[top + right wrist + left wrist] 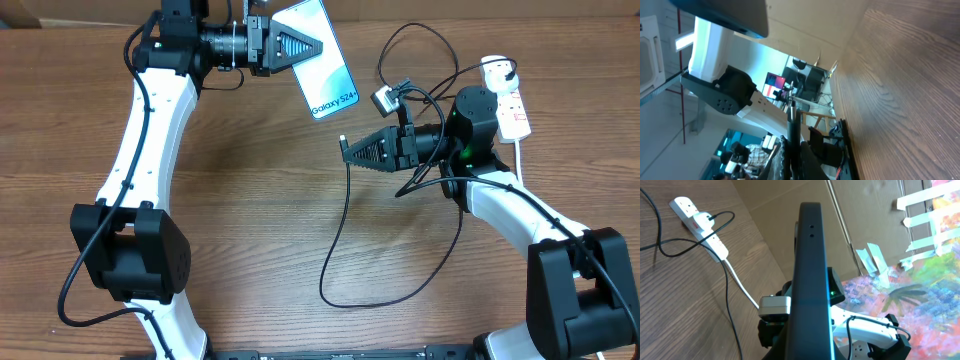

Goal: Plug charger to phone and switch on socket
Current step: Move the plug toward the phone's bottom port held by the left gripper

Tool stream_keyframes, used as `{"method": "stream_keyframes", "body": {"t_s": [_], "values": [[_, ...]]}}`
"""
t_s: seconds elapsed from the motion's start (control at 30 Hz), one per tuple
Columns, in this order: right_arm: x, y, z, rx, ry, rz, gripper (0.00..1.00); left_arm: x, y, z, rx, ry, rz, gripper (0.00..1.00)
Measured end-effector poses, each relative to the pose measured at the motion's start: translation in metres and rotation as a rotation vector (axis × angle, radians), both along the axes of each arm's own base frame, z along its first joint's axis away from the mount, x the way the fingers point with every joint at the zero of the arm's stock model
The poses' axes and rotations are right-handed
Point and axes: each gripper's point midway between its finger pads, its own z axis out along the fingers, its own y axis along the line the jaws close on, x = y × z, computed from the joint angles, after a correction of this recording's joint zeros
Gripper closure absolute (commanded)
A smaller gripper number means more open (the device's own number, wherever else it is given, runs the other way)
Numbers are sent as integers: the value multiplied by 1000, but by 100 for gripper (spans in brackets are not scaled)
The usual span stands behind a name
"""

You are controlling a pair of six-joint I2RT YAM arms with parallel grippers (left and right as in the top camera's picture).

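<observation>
My left gripper [318, 46] is shut on the phone [320, 58], a slim handset with a light blue screen reading "Galaxy S24+", held above the table at the back centre. In the left wrist view the phone [810, 270] shows edge-on, its dark edge with small holes facing up. My right gripper [348, 151] is shut on the charger's black connector, its tip [792, 117] pointing to the back, below and right of the phone and apart from it. The charger's thin black cable [340, 250] loops down over the table. The white socket [508, 96] lies at the far right with the white plug in it.
The socket's thick white lead [523, 160] runs down behind the right arm. The socket also shows in the left wrist view [697, 222] with its lead trailing toward the right arm. Cardboard panels stand along the table's back edge [860, 225].
</observation>
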Motion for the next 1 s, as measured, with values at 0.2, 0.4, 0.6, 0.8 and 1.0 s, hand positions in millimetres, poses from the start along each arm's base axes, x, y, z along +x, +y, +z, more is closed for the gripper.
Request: {"method": "stream_keyframes", "body": {"t_s": [0.2, 0.4, 0.6, 0.8, 1.0], "values": [[-2, 0, 0, -1, 10, 10, 96, 0, 4, -11, 3, 34, 6, 96], [-3, 0, 0, -4, 30, 17, 96, -3, 7, -16, 9, 56, 7, 96], [-4, 1, 2, -5, 42, 21, 96, -9, 7, -24, 19, 98, 3, 96], [-4, 1, 4, -6, 54, 22, 96, -12, 7, -27, 27, 107, 2, 96], [-4, 1, 4, -9, 77, 21, 96, -11, 8, -33, 54, 105, 21, 96]]}}
